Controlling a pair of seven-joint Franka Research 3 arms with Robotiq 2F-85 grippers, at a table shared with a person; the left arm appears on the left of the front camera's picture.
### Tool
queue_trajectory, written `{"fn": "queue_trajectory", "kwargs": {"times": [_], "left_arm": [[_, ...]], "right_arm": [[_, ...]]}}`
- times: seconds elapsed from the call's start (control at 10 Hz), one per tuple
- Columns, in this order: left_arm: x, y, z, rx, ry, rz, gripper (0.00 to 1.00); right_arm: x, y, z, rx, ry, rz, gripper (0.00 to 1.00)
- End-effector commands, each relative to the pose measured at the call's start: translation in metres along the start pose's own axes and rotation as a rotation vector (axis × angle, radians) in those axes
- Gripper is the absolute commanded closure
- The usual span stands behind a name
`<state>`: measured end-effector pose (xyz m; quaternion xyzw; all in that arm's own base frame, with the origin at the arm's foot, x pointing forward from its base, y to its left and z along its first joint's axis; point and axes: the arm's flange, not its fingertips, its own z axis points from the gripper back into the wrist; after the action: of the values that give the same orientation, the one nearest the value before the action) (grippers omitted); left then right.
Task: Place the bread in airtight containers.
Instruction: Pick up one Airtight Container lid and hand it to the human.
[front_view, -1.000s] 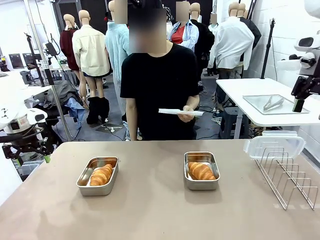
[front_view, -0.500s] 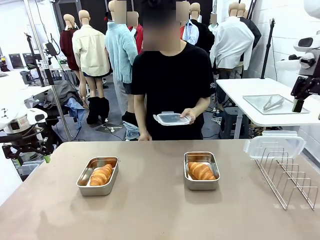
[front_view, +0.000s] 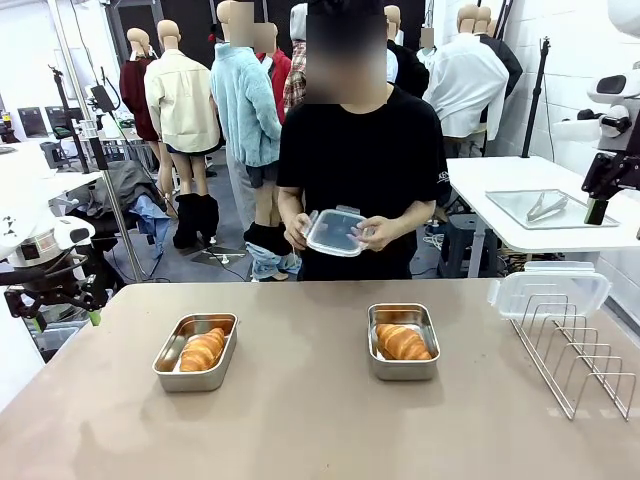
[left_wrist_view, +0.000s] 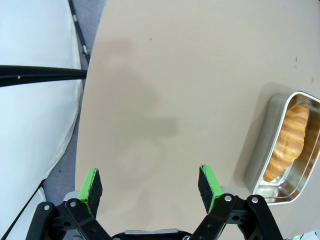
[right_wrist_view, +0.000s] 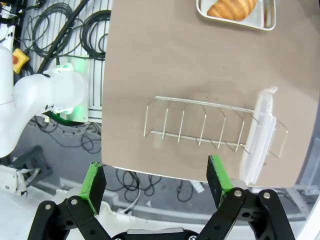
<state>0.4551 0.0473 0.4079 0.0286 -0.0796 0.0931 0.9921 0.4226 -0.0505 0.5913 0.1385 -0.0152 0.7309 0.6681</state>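
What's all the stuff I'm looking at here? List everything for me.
croissants: two, golden-brown, one in each tin
tins: two, steel, open, side by side on the table
lids: two, clear; one in the person's hands, one at the rack's far end
wire rack: one, silver, table's right end
table: one, tan
tray: one, steel, holding tongs, on a white side table behind
person's hands: two, holding a lid
left jaws: black, green pads, open, near the table's left edge
right jaws: black, green pads, open, above the table's right end
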Motion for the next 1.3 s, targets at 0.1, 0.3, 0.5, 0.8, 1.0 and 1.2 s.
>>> {"fn": "queue_trajectory", "kwargs": {"times": [0.1, 0.3, 0.5, 0.8, 1.0, 1.2], "left_arm": [[-0.0012, 0.0017, 0.0009, -0.002, -0.001, 0.001, 0.00], [-0.0012, 0.0017, 0.0009, -0.002, -0.001, 0.001, 0.00], [-0.0012, 0.0017, 0.0009, -0.002, -0.001, 0.001, 0.00], [-0.0012, 0.0017, 0.0009, -0.002, -0.001, 0.001, 0.00], [-0.0012, 0.0017, 0.0009, -0.002, -0.001, 0.001, 0.00], [-0.0012, 0.0017, 0.0009, -0.002, -0.001, 0.001, 0.00]], "right_arm": [[0.0013, -0.0015, 0.0021, 0.012, 0.002, -0.017, 0.00], [0.0013, -0.0015, 0.0021, 0.012, 0.002, -0.017, 0.00], [0.0013, -0.0015, 0.0021, 0.012, 0.002, -0.017, 0.00], [0.0013, -0.0015, 0.0021, 0.012, 0.002, -0.017, 0.00], [0.0013, -0.0015, 0.0021, 0.012, 0.002, -0.017, 0.00], [0.0013, -0.0015, 0.0021, 0.012, 0.002, -0.017, 0.00]]}}
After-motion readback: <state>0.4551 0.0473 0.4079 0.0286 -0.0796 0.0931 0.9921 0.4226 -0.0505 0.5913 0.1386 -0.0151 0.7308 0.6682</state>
